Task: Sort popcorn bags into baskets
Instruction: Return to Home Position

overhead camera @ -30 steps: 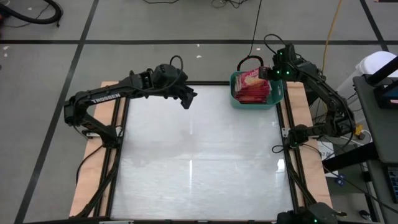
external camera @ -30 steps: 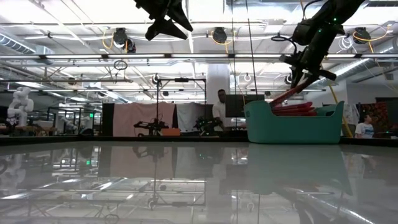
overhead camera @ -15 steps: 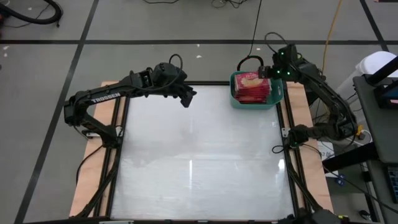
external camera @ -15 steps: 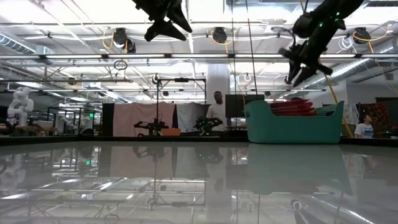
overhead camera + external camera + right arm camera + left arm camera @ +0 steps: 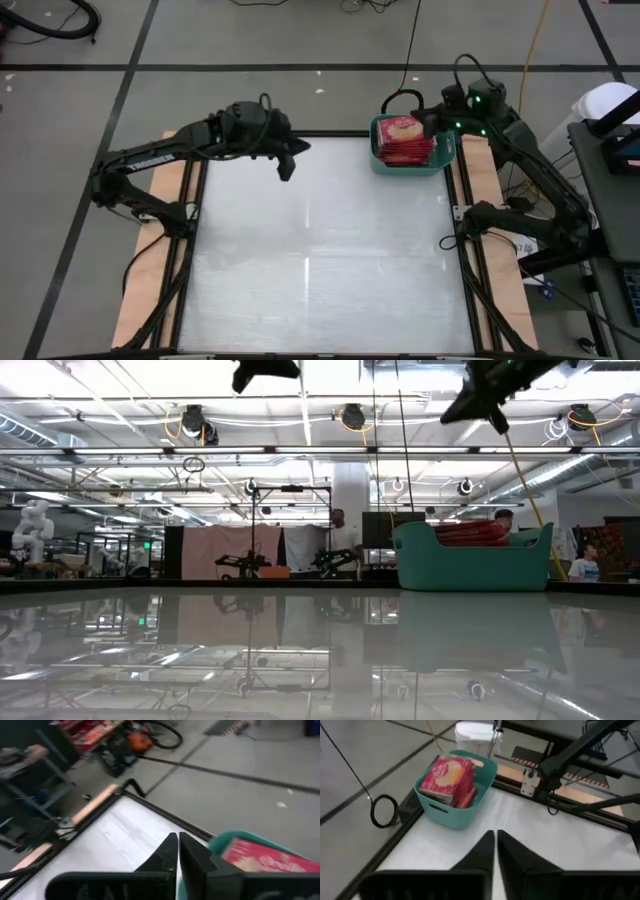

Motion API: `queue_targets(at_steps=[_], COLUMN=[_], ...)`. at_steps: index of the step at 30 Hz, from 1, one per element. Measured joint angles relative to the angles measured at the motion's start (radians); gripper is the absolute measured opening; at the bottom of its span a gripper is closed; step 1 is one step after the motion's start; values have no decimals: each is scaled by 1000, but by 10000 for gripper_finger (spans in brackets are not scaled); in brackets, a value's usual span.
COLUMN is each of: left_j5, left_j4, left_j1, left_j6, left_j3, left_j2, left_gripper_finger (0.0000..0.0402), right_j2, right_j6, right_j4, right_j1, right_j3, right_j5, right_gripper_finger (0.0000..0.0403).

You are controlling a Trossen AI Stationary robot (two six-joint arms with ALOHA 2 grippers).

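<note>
The right end effector (image 5: 430, 123), closed and empty, has been raised off the basket (image 5: 412, 170), where the popcorn bags (image 5: 405, 143) lie stacked (none is seen on the desk (image 5: 320, 260)). The left end effector (image 5: 287, 165), likewise closed, is held empty; sorting appears finished.

In the low view the wall of the basket (image 5: 470, 565) hides nearly all of the popcorn bags (image 5: 470, 532), only their red top edges clearing the rim; from above they overlap in one stack, so their count cannot be told; the left gripper (image 5: 255, 375) and the right gripper (image 5: 475, 398) are cut off by the low view's top edge; a person (image 5: 505, 517) behind the basket shows only above its rim; the right wrist view cuts the basket off, blurred.
</note>
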Motion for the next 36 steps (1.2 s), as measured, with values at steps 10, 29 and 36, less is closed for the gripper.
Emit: queue_targets(at_steps=[10,29,36], left_j5=[-13,-181,-198], left_j4=[-78,-222,-152], left_j1=[-63,-350,-406], left_j6=[-32,-149,-182], left_j3=[0,-139,-288], left_j2=[-120,-167,-175], left_gripper_finger=[5,10,18], right_j2=[-114,-193,-270], right_j6=[17,-173,-307], right_j4=[37,173,286], right_j1=[256,604,640], right_j3=[0,-91,-290], right_j5=[33,162,160], right_gripper_finger=[2,0,0])
